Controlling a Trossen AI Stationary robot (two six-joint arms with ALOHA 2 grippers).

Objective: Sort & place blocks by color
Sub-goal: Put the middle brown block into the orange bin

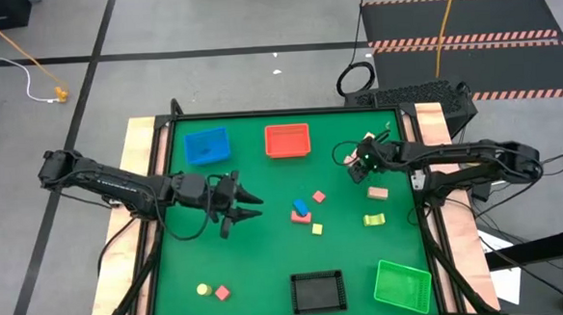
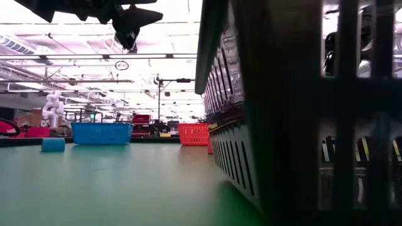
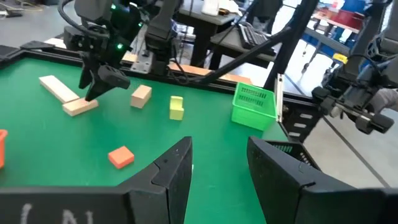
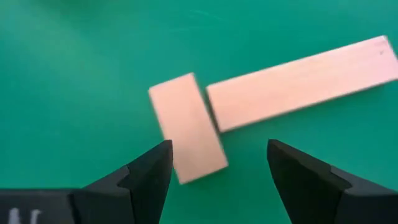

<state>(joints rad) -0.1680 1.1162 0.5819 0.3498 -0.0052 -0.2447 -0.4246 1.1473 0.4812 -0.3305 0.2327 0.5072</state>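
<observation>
The right wrist view shows the right end effector (image 4: 214, 171) open above a short tan wooden block (image 4: 187, 127). It touches a long tan wooden bar (image 4: 301, 83). The left end effector (image 1: 243, 205) hovers open, empty; no writing is readable.

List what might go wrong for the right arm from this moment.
The right tool hangs open over a short tan wooden block that nearly touches a long tan wooden bar. Closing here could nudge the bar or pinch both. The block also lies skewed to the fingers, so it might twist out.

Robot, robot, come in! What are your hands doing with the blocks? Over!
Right gripper open, above two tan blocks. Left gripper open, empty, mid-table. Nothing in the way.
</observation>
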